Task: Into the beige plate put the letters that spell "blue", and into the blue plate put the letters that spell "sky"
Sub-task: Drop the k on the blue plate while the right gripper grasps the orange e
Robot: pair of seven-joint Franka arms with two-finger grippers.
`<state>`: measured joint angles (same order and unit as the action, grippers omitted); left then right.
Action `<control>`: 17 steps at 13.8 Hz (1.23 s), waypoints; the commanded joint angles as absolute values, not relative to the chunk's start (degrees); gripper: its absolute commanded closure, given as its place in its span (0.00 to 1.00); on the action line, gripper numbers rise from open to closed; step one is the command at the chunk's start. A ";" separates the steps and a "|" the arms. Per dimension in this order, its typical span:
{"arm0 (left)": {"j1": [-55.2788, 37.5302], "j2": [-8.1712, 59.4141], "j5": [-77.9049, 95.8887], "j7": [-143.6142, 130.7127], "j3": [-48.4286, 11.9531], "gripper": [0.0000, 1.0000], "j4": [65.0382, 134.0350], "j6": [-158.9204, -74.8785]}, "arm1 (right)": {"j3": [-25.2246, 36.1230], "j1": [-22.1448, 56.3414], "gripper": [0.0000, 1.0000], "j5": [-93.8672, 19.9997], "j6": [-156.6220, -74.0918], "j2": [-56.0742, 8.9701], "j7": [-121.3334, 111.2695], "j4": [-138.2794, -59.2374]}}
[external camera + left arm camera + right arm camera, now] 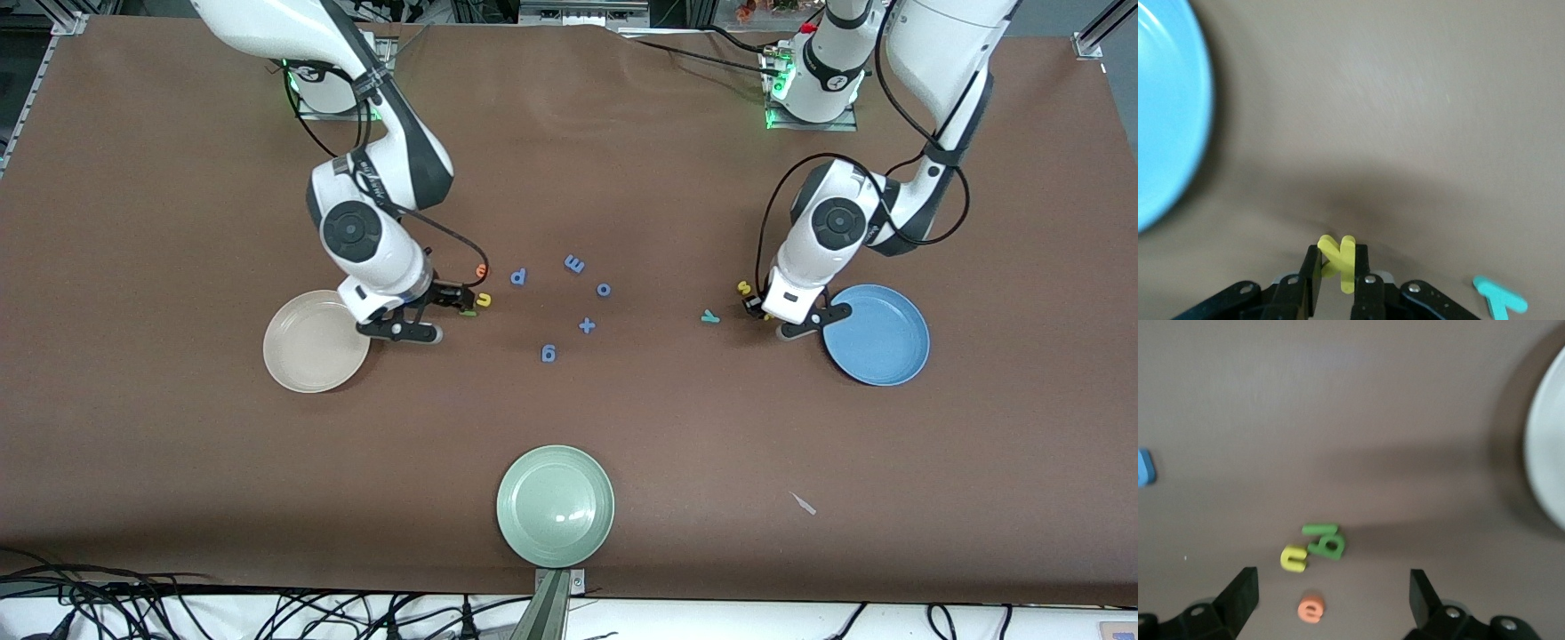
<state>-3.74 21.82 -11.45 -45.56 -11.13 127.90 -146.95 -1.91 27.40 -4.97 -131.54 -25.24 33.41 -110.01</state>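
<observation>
Fingers (1238,597) of the right gripper (1331,600) stand spread wide and hold nothing, well above a small cluster of foam letters: the yellow u (1293,558), the green b (1328,543) with the darker green l (1318,529) against it, and the orange e (1311,609). Those letters lie on the brown table (569,133) beside the beige plate (307,356), toward the right arm's end; the plate holds nothing. In the middle of the table lie the blue letters (574,264) and a blue plus sign (587,325), with the pale green plate (555,505), also bare inside, nearest the front camera. Toward the left arm's end, the teal y (709,316) and the yellow s (743,287) rest on the table. Just beside them, the left gripper (1335,283) is pinched narrow on the yellow k (1341,260), which stands upright between the pads, low over the table next to the blue plate (880,338). No letter lies in that plate.
</observation>
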 commanded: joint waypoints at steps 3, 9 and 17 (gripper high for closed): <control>3.05 20.13 -13.01 -39.31 -11.43 1.00 123.66 -139.65 | -6.32 27.25 0.00 -5.98 -142.09 -22.50 40.33 -121.18; 15.37 21.18 -12.92 -23.74 -11.69 0.98 123.75 -141.49 | -7.21 30.14 0.01 -5.71 -147.83 -23.73 44.65 -125.07; 13.63 21.88 -12.05 -30.27 -13.52 0.39 123.40 -141.07 | -5.63 31.38 0.06 -1.94 -152.48 -27.15 44.65 -125.77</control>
